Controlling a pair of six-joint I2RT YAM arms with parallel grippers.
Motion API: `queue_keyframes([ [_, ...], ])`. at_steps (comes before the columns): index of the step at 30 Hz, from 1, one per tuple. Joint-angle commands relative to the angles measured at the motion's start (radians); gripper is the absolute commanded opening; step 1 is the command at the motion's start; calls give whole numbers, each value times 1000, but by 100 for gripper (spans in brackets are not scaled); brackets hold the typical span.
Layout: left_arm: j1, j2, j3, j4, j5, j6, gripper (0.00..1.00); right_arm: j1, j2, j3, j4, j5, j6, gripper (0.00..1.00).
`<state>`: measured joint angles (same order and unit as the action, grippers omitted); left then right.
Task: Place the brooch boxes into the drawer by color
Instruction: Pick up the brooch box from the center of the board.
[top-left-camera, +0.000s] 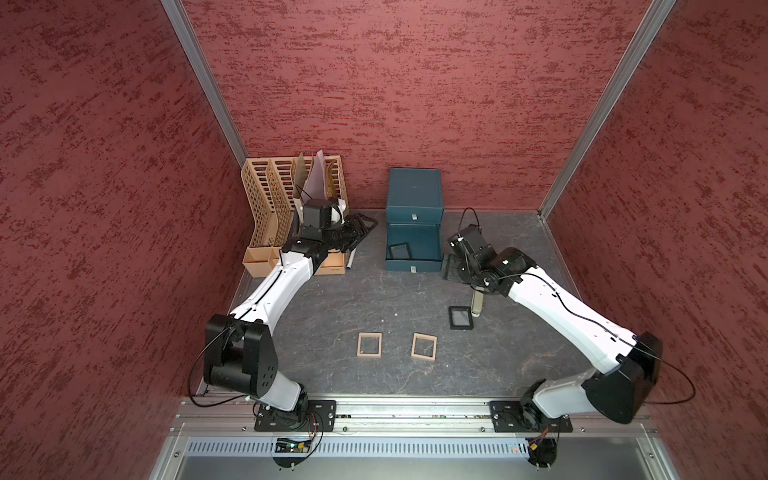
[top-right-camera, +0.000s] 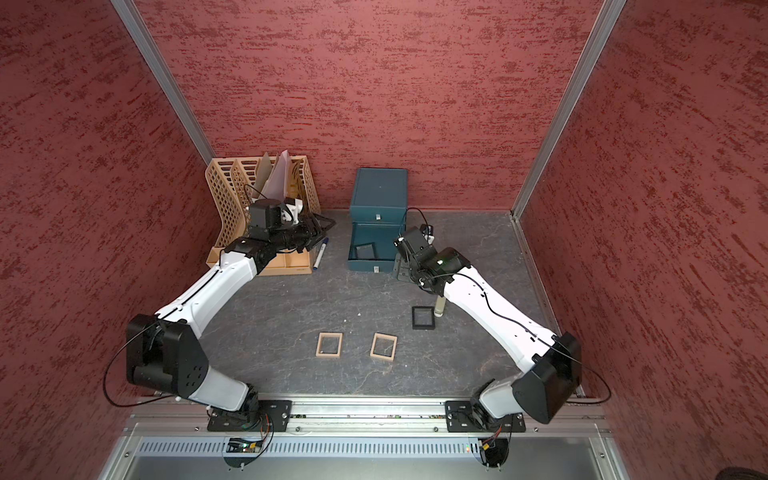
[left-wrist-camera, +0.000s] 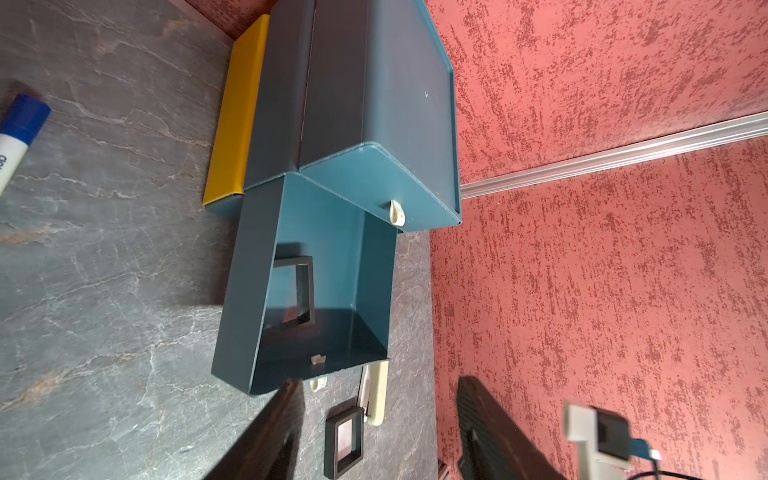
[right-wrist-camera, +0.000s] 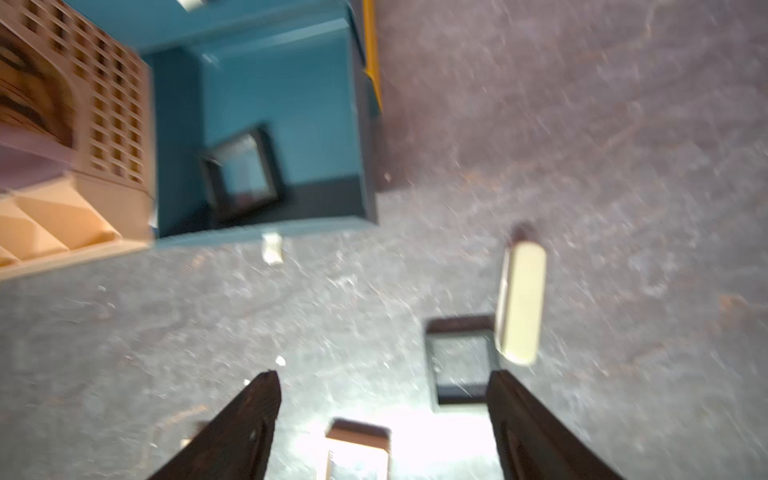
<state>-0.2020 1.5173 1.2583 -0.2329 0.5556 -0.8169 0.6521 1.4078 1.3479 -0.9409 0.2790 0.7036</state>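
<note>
Black brooch box (top-left-camera: 461, 318) next | right gripper (right-wrist-camera: 382, 374) spread, empty | left gripper (left-wrist-camera: 378, 382) apart, empty | clamp frame edges, avoid beige bar (top-left-camera: 477, 305) | into open drawer (top-left-camera: 413, 266)

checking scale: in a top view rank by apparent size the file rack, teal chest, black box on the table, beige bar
file rack
teal chest
black box on the table
beige bar, partly hidden under the right arm

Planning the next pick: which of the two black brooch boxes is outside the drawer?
The black box beside the beige bar on the table; the other black box lies inside the open drawer.
</note>
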Motion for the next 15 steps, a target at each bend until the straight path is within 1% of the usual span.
queue_keyframes([
  [1, 0, -29, -23, -32, -5, 34, 62, 6, -43, -65, -11, -24, 45, 89],
  [5, 1, -55, -55, -41, -7, 44, 62, 6, -63, -142, -16, -62, 64, 98],
  [6, 0, -62, -64, -43, -6, 45, 62, 6, -65, -157, -15, -73, 63, 99],
  [10, 1, -92, -102, -48, -5, 54, 62, 6, -52, -201, -32, -113, 60, 99],
  [12, 1, -104, -118, -52, -4, 57, 62, 6, -58, -248, -17, -140, 65, 99],
  [15, 1, -114, -132, -51, -3, 57, 62, 8, -76, -320, 10, -149, 79, 99],
])
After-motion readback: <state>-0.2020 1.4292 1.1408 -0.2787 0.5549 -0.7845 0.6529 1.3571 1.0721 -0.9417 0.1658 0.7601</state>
